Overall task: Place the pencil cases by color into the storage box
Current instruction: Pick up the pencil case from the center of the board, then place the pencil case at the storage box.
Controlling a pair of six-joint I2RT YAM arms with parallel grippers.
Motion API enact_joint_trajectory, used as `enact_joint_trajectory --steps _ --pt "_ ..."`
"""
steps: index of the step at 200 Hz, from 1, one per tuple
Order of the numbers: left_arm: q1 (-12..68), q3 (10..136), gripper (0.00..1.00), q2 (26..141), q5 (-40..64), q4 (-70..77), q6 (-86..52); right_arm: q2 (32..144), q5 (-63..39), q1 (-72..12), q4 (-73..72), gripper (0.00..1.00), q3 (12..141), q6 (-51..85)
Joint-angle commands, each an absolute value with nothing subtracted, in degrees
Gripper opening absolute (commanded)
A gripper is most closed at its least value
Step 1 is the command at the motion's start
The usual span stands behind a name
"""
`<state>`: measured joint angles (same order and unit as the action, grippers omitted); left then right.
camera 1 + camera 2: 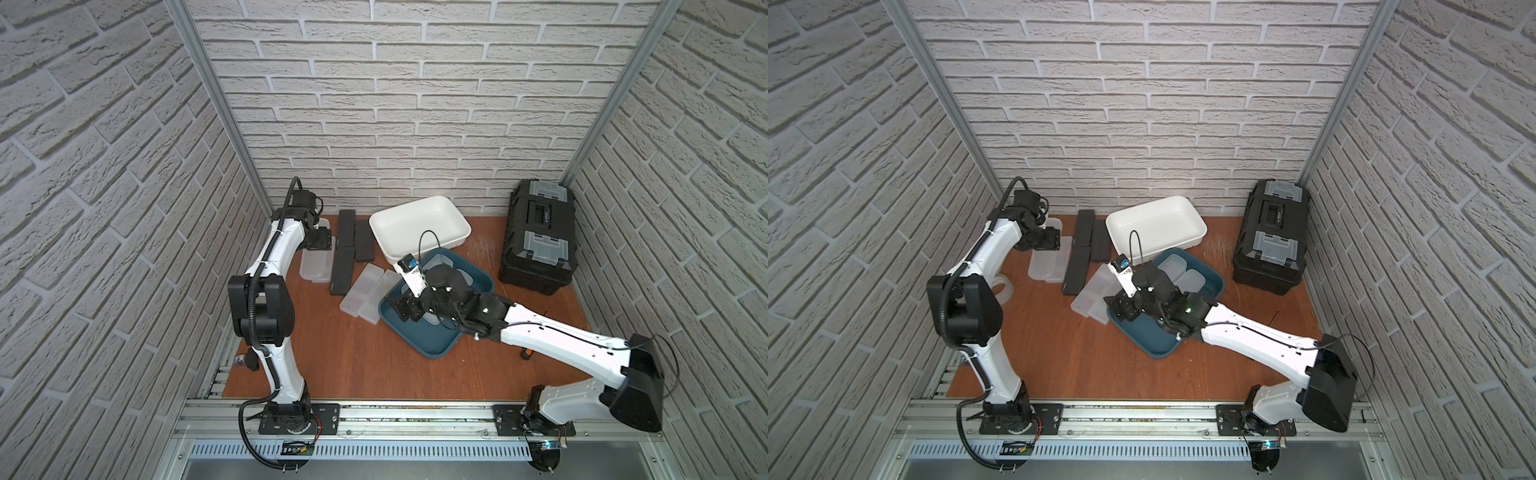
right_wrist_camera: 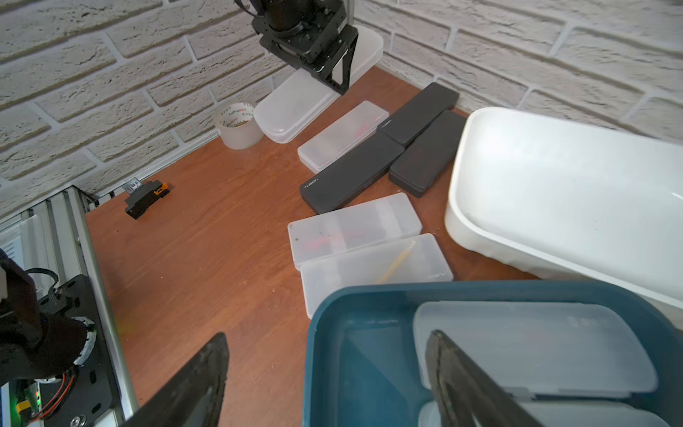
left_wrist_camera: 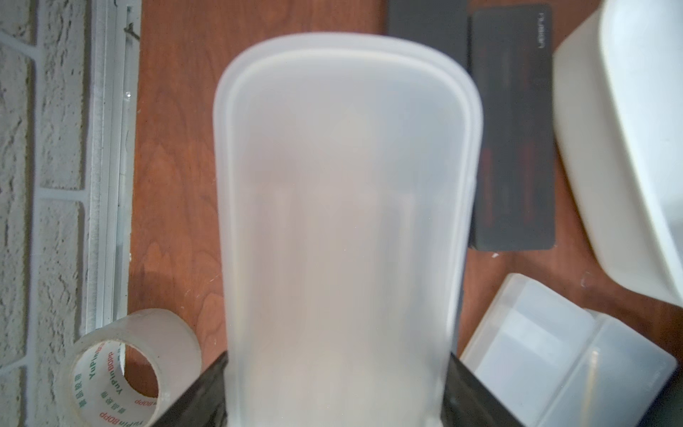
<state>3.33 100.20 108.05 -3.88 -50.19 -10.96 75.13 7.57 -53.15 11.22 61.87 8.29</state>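
A frosted case [image 3: 343, 207] is pinched by the left gripper [image 3: 338, 360] above the table [image 3: 177, 148]. The right gripper [image 2: 327, 334] is spread (nothing held) across the rim of the blue bin [image 2: 369, 292], where more cases [image 2: 536, 344] are laid.

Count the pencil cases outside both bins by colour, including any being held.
Frosted white cases: 4, counting the held case in the left gripper
Black cases: 3
Total: 7
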Motion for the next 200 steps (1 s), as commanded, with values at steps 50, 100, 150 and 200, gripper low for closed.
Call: enact_joint_trajectory --steps 50,100,150,200 --pt "16.0 101.4 0.56 104.6 -4.4 -53.1 -10.8 52.6 21.2 -53.5 15.3 0.84 49.1 10.7" --pt "27.0 104.9 0.56 107.4 -5.2 -54.6 -11.2 42.1 22.2 -53.5 19.5 0.84 48.0 8.0" --pt "35.1 108.1 0.57 110.9 -5.2 -56.0 -9.8 34.4 21.1 -54.1 21.7 0.83 46.0 7.4" --pt "41.3 114.3 0.57 117.6 -4.7 -58.2 -7.4 35.8 21.4 -55.9 23.8 0.82 48.1 6.8"
